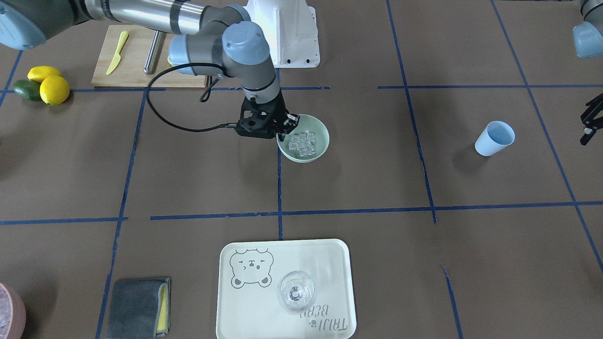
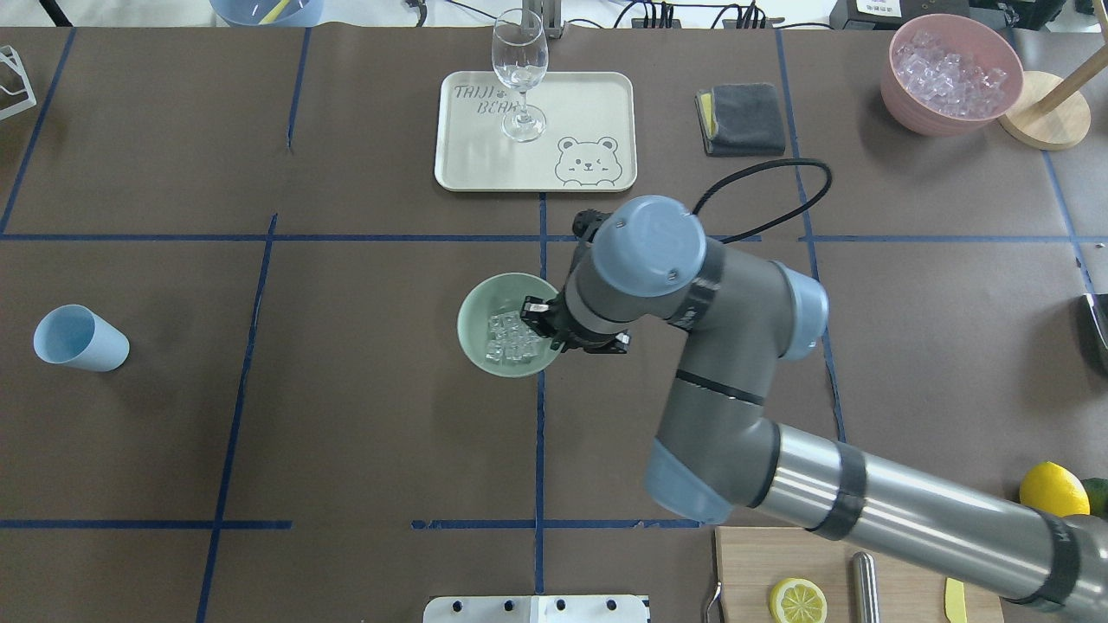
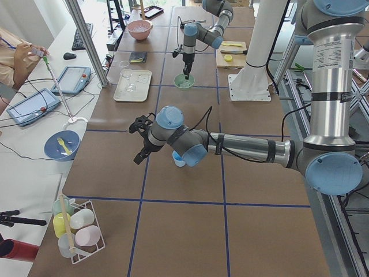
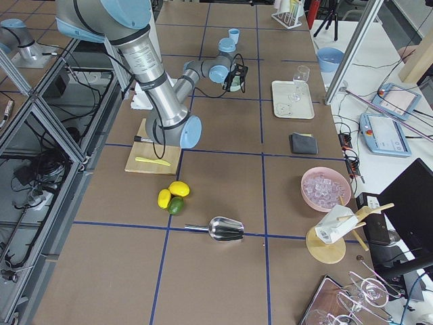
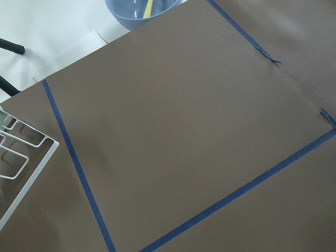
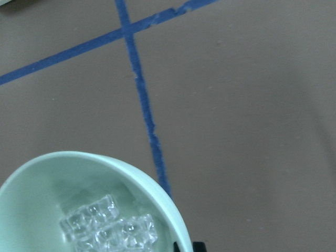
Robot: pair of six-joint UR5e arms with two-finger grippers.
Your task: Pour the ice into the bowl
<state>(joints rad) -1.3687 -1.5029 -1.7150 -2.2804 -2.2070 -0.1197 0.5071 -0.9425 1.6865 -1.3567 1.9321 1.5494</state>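
Observation:
The pale mint-green bowl stands near the table's middle and also shows in the overhead view. The clear ice cubes lie inside it. My right gripper is at the bowl's rim on the robot's right side. In the right wrist view a black fingertip sits just outside the rim, so the gripper looks shut on it. The light blue cup stands upright, empty, far to the robot's left. My left gripper hangs open beyond the cup, empty.
A cream tray with a clear wine glass stands at the far side. A pink bowl of crushed ice, a grey cloth, a cutting board, lemons and a metal scoop are on the robot's right.

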